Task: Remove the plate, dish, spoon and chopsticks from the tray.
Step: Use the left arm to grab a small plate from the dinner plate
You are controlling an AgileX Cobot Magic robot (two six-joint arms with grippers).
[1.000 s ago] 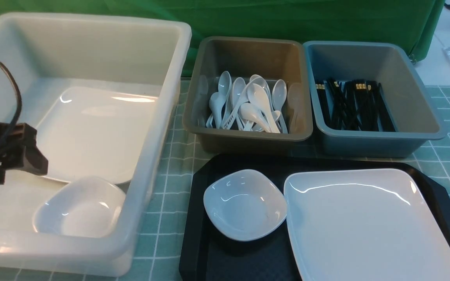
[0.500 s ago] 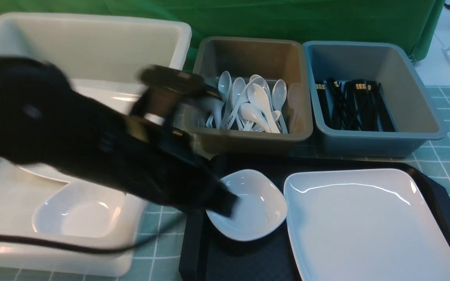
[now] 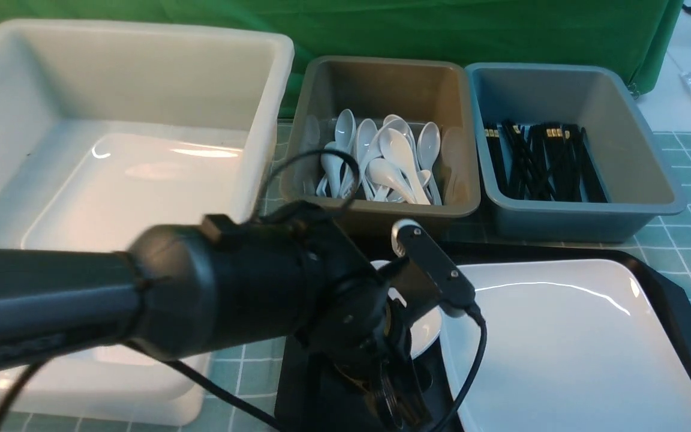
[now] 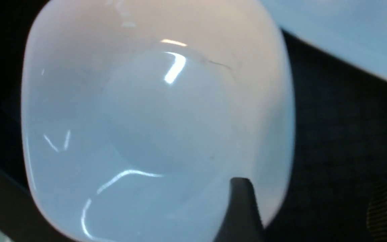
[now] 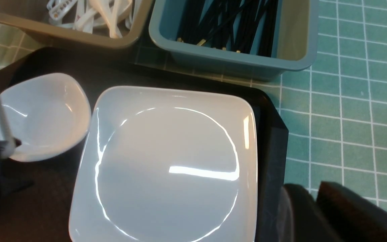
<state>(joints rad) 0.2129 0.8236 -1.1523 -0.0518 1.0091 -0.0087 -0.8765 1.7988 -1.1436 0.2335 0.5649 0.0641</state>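
The black tray [image 3: 675, 294] carries the large white plate [image 3: 567, 348] and, to its left, the small white dish [image 3: 428, 329], mostly hidden behind my left arm in the front view. In the left wrist view the dish [image 4: 146, 117] fills the picture. My left gripper [image 4: 311, 191] is open and straddles the dish's rim, one finger [image 4: 242, 208] inside it and the other over the tray floor. In the right wrist view, my right gripper [image 5: 309, 188] hangs past the tray's [image 5: 270, 134] right edge, over the green mat, fingers slightly apart and holding nothing. No spoon or chopsticks show on the tray.
A large white tub [image 3: 141, 27] at the left holds another white plate. Behind the tray stand a grey tub [image 3: 381, 66] with several white spoons and a blue tub [image 3: 639, 120] with black chopsticks. Checked green mat [image 5: 348, 101] lies to the tray's right.
My left arm has swung from the white tub rightward across the view and come down over the dish on the tray. Dish and plate have not moved.
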